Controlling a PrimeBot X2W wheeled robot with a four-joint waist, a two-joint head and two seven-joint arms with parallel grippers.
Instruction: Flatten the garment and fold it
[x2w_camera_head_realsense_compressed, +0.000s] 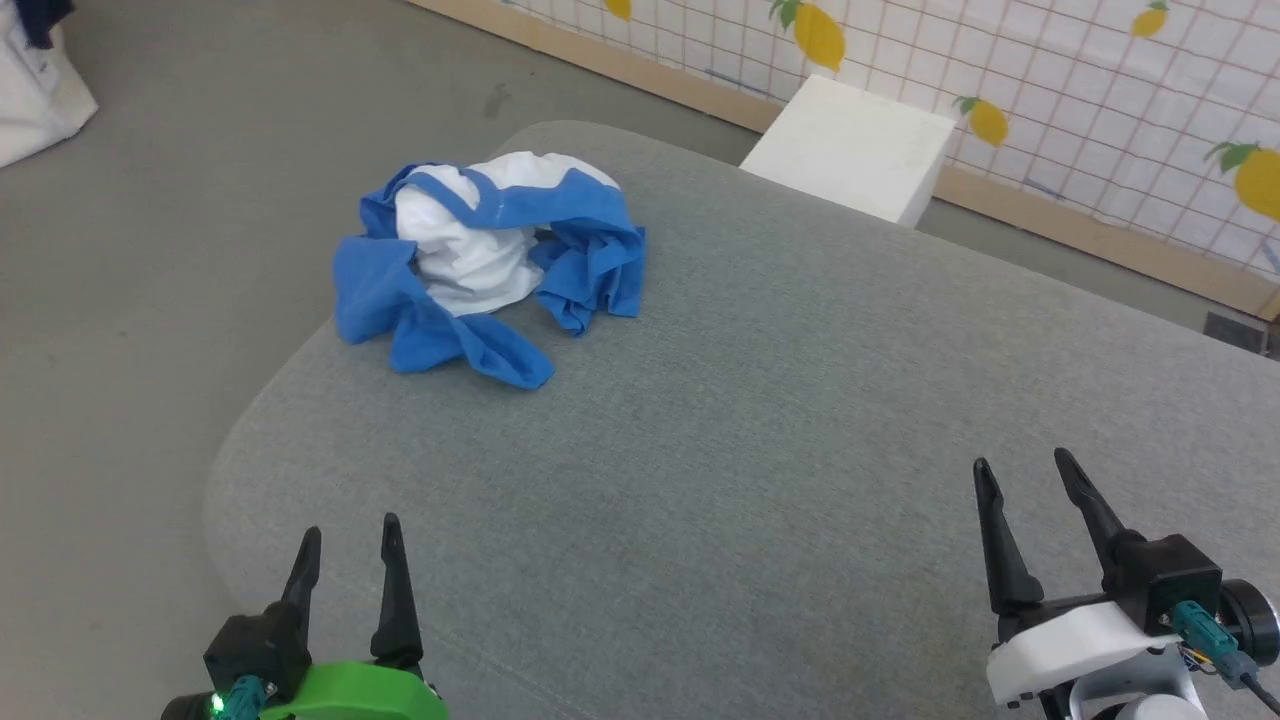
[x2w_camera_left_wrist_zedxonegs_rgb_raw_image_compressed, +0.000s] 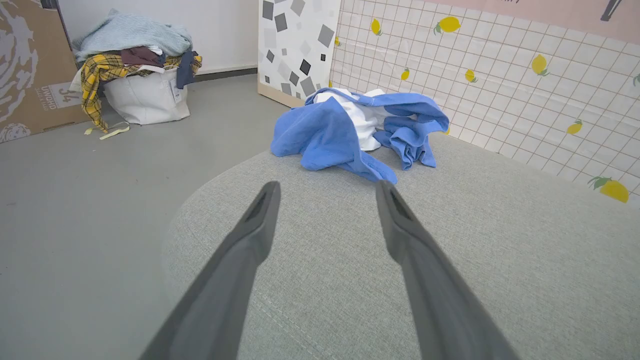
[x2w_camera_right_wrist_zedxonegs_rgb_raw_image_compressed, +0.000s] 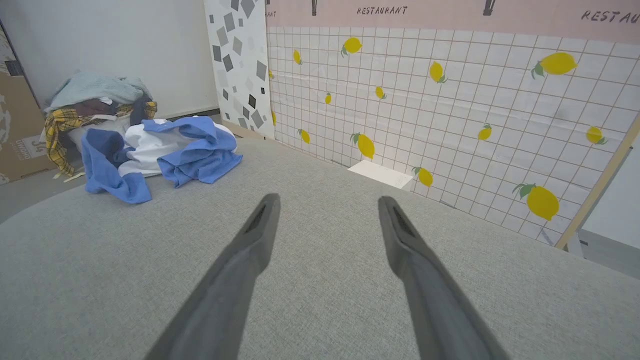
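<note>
The garment (x2w_camera_head_realsense_compressed: 480, 265) lies crumpled in a heap near the far left edge of the grey cloth-covered table (x2w_camera_head_realsense_compressed: 760, 420), white cloth in the middle and blue folds around it. The left wrist view has the garment (x2w_camera_left_wrist_zedxonegs_rgb_raw_image_compressed: 357, 130) straight ahead, beyond the fingertips; in the right wrist view the garment (x2w_camera_right_wrist_zedxonegs_rgb_raw_image_compressed: 155, 152) lies far off to the left. My left gripper (x2w_camera_head_realsense_compressed: 350, 535) stands open at the near left, well short of the heap, nothing between its fingers. At the near right my right gripper (x2w_camera_head_realsense_compressed: 1025, 465) is open and empty too, over bare table.
A white box (x2w_camera_head_realsense_compressed: 850, 145) stands on the floor behind the table, by the lemon-patterned tiled wall (x2w_camera_head_realsense_compressed: 1100, 90). A white bag piled with clothes (x2w_camera_left_wrist_zedxonegs_rgb_raw_image_compressed: 137, 75) and a cardboard box (x2w_camera_left_wrist_zedxonegs_rgb_raw_image_compressed: 30, 70) sit on the grey floor to the left.
</note>
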